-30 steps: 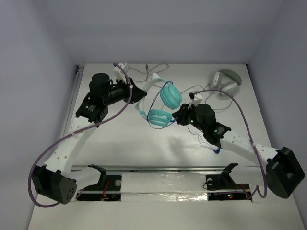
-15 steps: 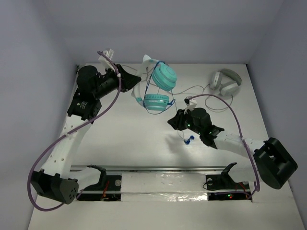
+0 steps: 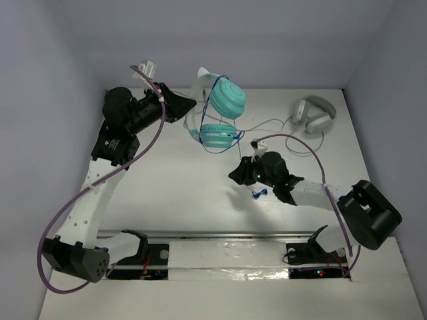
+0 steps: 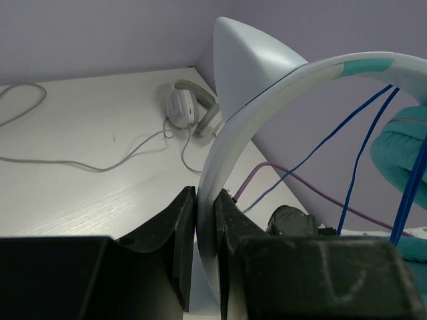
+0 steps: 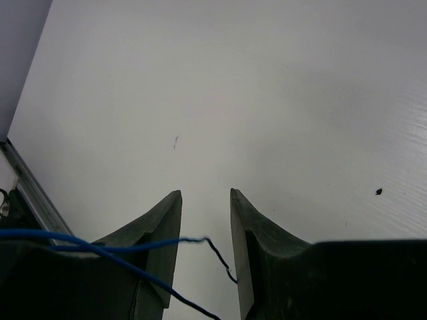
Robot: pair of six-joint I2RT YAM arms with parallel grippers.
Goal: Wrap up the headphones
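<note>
The headphones (image 3: 225, 100) hang in the air over the far middle of the table, both teal ear cups close together. My left gripper (image 3: 189, 107) is shut on their pale headband (image 4: 267, 87), which runs up between the jaws; a teal ear cup (image 4: 400, 150) shows at the right edge. The thin blue cable (image 3: 259, 193) runs down from the cups to the table by my right gripper (image 3: 233, 175). In the right wrist view the right gripper (image 5: 205, 193) is open and low over the table, and a loose strand of the blue cable (image 5: 137, 233) crosses the gap between its fingers.
Grey-white headphones (image 3: 314, 113) lie at the far right of the table, also in the left wrist view (image 4: 190, 110). Their grey cable (image 3: 267, 124) trails left across the far table. A metal rail (image 3: 220, 235) runs along the near edge.
My left gripper has lifted the headphones up and back from the table. My right gripper has moved left and nearer, away from the ear cups, with the blue cable trailing by it.
</note>
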